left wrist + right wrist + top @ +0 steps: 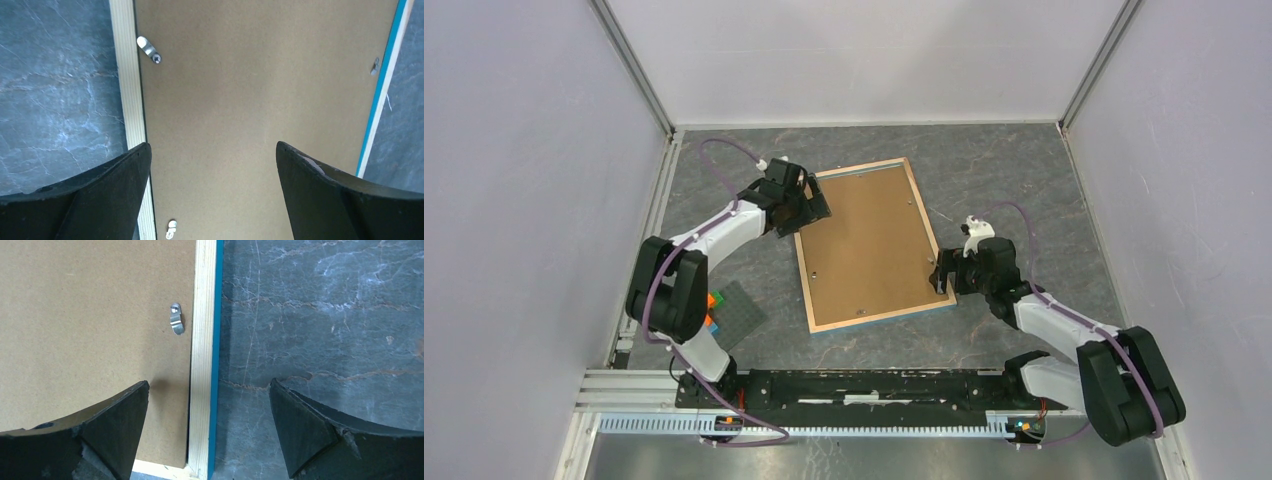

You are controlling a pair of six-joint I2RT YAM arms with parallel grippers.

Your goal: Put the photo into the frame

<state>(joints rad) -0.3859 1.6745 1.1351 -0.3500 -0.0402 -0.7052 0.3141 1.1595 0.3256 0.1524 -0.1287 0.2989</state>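
Frame (131, 100) beneath wide-open left claw (212, 147)

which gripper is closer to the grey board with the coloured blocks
Left. The left gripper is over the frame's far left edge, on the side of the grey board; the right gripper is at the frame's near right corner, across the frame from it.

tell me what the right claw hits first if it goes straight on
Probably the edge rail of the thin rectangular light-wood frame, straddled by the right claw; one finger would land on the brown cardboard backing board, the other on the grey table. Depth is unclear.
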